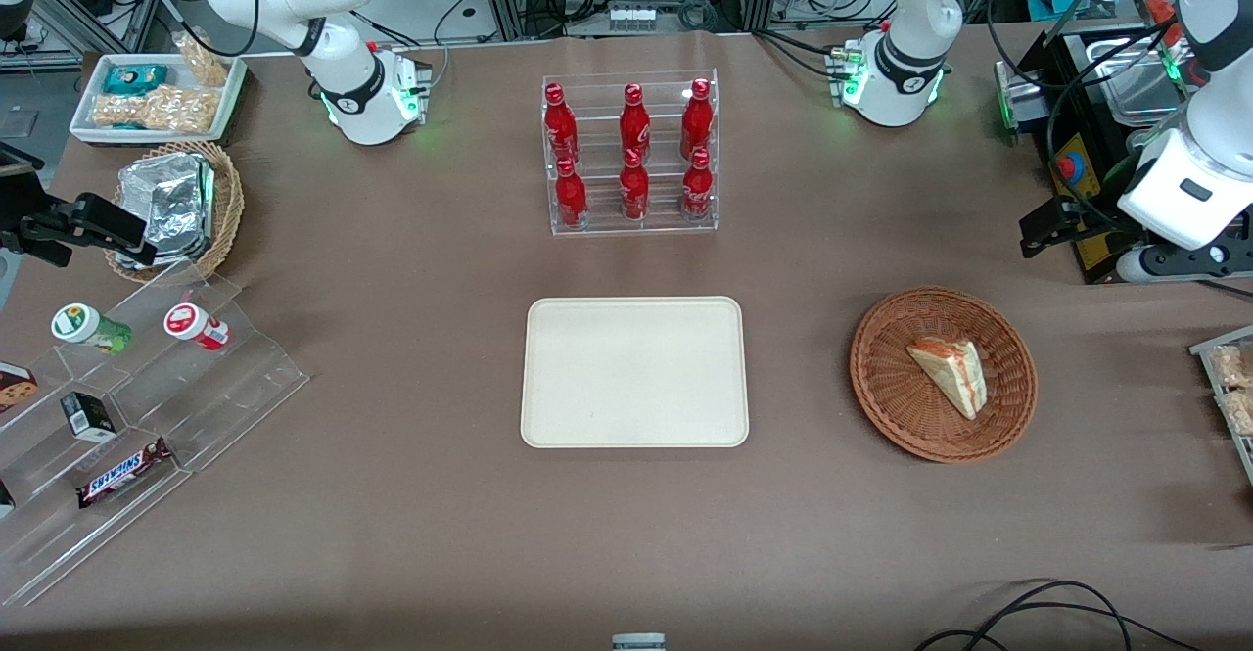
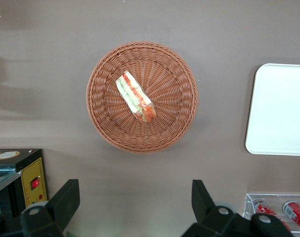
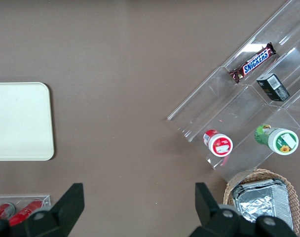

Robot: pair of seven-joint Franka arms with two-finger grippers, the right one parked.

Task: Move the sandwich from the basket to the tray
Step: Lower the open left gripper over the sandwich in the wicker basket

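While the gripper [image 2: 135, 207] hangs high above the brown table [image 1: 392, 534] with fingers [image 2: 66, 197] spread wide and empty, the smooth cream tray [image 1: 634, 372] lies bare at centre, well apart from the round woven basket [image 1: 886, 392], where the wrapped triangular sandwich [image 1: 950, 374] rests.

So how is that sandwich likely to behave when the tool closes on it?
The sandwich looks soft: layered bread and filling, so it would probably squash under a firm pinch. It lies flat on its side in the basket, unlikely to roll. The open tool hangs high above the basket.
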